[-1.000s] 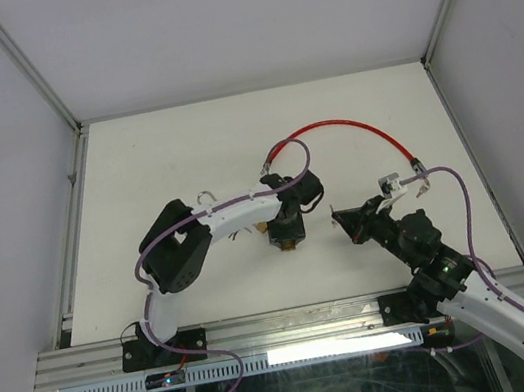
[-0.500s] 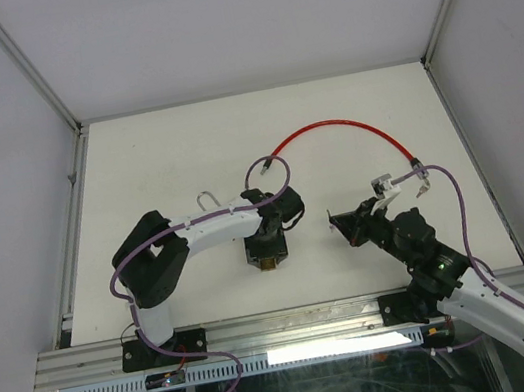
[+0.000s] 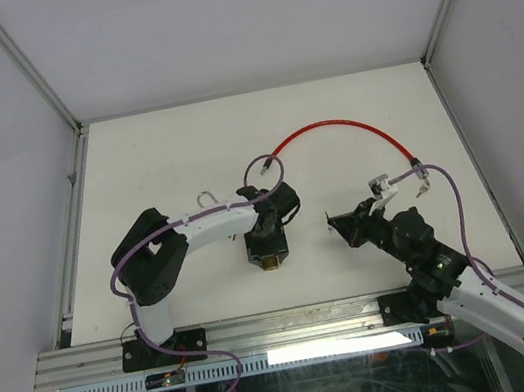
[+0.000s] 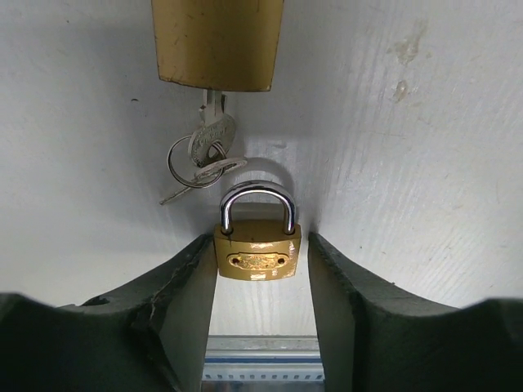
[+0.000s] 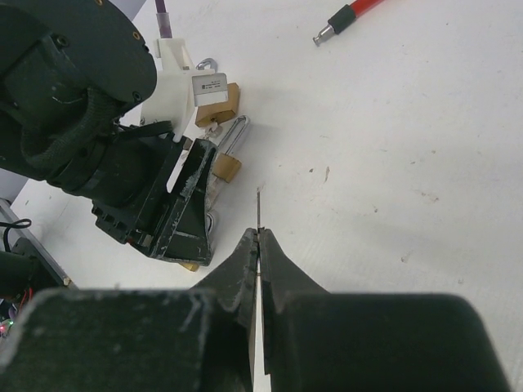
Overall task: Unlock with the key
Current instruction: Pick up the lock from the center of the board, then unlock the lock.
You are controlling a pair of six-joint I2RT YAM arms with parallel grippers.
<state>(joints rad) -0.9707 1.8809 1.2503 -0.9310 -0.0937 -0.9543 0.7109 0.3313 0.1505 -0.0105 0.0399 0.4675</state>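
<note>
A small brass padlock [image 4: 257,260] with a silver shackle lies flat on the white table between the fingers of my left gripper [image 4: 261,245]. The jaws stand open: the left finger is against the lock and a narrow gap shows at the right finger. Beyond it lies a larger brass padlock [image 4: 216,41] with a key and key ring [image 4: 204,155] hanging from its keyhole. My right gripper [image 5: 259,235] is shut on a thin key [image 5: 259,208], seen edge-on. Its tip points up. From above, the left gripper [image 3: 269,256] points straight down and the right gripper [image 3: 340,226] points toward it.
A red cable [image 3: 331,128] with metal ends arcs across the table behind both grippers. Another brass padlock [image 5: 226,167] with a long shackle lies beside the left gripper. The aluminium rail [image 3: 295,324] runs along the near edge, with white walls on three sides.
The left gripper has swung toward the near edge and a little left, and now stands over the small padlock. The right gripper has crept slightly left with its key.
</note>
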